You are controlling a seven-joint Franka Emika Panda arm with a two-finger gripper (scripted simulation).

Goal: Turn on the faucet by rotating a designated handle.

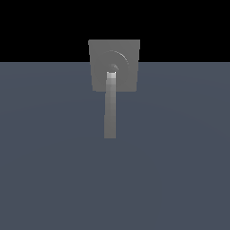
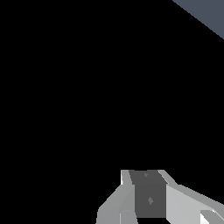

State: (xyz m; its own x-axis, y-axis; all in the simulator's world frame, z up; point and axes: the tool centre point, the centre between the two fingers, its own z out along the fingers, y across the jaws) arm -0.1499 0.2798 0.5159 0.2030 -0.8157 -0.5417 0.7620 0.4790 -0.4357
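Grey-blue floor (image 1: 179,170) meets black background. Faucet (image 1: 130,76) stands mid-scene, handle (image 1: 110,112) pointing forward. Gripper (image 2: 148,192) is visible; finger spacing unclear.

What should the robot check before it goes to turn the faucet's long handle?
1. Handle in view and nothing on it: ok.
2. Handle joined to the faucet at its hub: ok.
3. Gripper near the handle: not ok; the exterior view shows no arm.
4. Wrist camera sees the handle: not ok; mostly black, only a corner of the grey floor.
5. Gripper open: cannot tell.
6. Which way the handle turns: cannot tell.
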